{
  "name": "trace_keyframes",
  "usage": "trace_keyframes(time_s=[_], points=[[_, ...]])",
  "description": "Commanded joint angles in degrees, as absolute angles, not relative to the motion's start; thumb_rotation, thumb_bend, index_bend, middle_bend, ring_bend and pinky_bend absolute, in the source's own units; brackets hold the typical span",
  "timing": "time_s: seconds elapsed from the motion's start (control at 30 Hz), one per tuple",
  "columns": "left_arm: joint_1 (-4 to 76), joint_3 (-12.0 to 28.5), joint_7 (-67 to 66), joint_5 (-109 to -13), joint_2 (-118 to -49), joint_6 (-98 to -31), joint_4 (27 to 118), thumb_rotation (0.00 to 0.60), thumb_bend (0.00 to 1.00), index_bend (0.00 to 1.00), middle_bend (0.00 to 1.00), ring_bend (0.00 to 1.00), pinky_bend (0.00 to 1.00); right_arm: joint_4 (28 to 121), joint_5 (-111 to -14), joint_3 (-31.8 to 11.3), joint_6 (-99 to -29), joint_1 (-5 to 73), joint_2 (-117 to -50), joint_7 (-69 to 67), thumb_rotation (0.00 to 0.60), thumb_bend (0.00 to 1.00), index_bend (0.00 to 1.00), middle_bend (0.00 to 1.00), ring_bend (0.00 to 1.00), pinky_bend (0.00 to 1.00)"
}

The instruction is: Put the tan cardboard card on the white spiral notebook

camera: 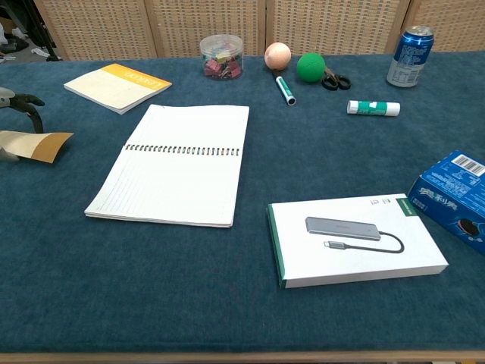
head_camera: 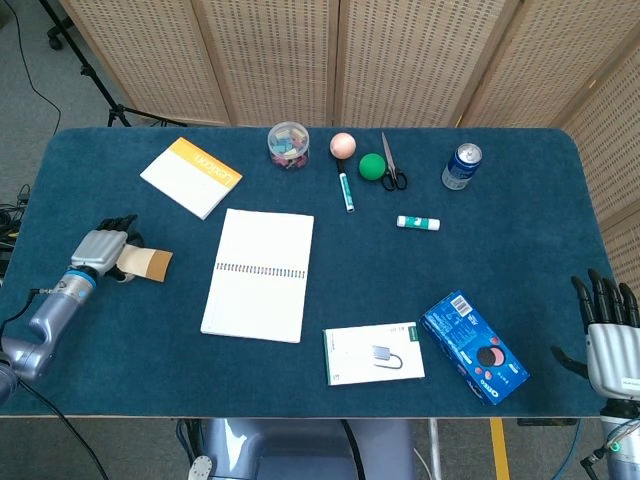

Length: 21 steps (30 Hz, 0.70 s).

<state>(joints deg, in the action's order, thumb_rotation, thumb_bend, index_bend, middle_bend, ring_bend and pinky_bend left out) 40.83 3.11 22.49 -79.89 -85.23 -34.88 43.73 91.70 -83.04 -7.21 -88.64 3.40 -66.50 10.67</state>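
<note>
The tan cardboard card (head_camera: pixel 150 264) lies at the table's left side, and in the chest view the tan cardboard card (camera: pixel 36 143) bows upward with its right edge off the cloth. My left hand (head_camera: pixel 101 250) pinches the card's left end; only part of that left hand (camera: pixel 17 104) shows at the chest view's left edge. The white spiral notebook (head_camera: pixel 260 273) lies open to the right of the card, apart from it, and the chest view shows the same white spiral notebook (camera: pixel 178 163) lying flat. My right hand (head_camera: pixel 610 332) hangs off the table's right edge, fingers spread, holding nothing.
A yellow-topped booklet (head_camera: pixel 192 177) sits behind the card. Along the far edge stand a jar of clips (head_camera: pixel 288 144), a peach ball (head_camera: pixel 343 145), a marker (head_camera: pixel 346 188), a green ball (head_camera: pixel 372 166), scissors (head_camera: pixel 391 165) and a can (head_camera: pixel 461 166). A glue stick (head_camera: pixel 418 222), white box (head_camera: pixel 373 353) and blue box (head_camera: pixel 474 347) lie right.
</note>
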Motion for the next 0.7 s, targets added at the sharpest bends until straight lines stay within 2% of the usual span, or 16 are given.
trace_keyframes(time_s=[0.03, 0.2, 0.27, 0.4, 0.57, 0.7], points=[[40.7, 3.6, 22.3, -79.9, -83.8, -36.5, 46.1, 0.600, 0.25, 0.68, 0.00, 0.00, 0.00, 91.9, -83.1, -7.2, -88.8, 3.3, -66.3, 10.5, 0.600, 0.00, 0.00, 0.00, 0.00, 0.00], [41.0, 5.2, 20.3, -79.3, -80.5, -39.1, 52.8, 0.600, 0.25, 0.68, 0.00, 0.00, 0.00, 92.1, -83.3, -7.1, -88.7, 3.3, -66.2, 10.3, 0.600, 0.00, 0.00, 0.00, 0.00, 0.00], [41.6, 7.3, 18.2, -77.7, -78.3, -40.8, 60.2, 0.600, 0.25, 0.68, 0.00, 0.00, 0.00, 92.2, -83.5, -6.9, -88.6, 3.4, -66.2, 10.3, 0.600, 0.00, 0.00, 0.00, 0.00, 0.00], [42.5, 9.8, 10.3, -71.2, -76.2, -39.9, 71.9, 0.600, 0.25, 0.68, 0.00, 0.00, 0.00, 92.4, -83.8, -6.7, -88.7, 3.4, -66.1, 10.1, 0.600, 0.00, 0.00, 0.00, 0.00, 0.00], [45.3, 11.1, -2.8, -60.9, -77.8, -40.4, 81.3, 0.600, 0.25, 0.68, 0.00, 0.00, 0.00, 92.6, -83.8, -6.8, -88.9, 3.2, -65.6, 9.1, 0.600, 0.00, 0.00, 0.00, 0.00, 0.00], [48.0, 11.3, -11.3, -52.0, -80.2, -42.3, 85.2, 0.600, 0.25, 0.68, 0.00, 0.00, 0.00, 92.7, -83.8, -6.8, -89.0, 3.1, -65.2, 8.3, 0.600, 0.00, 0.00, 0.00, 0.00, 0.00]])
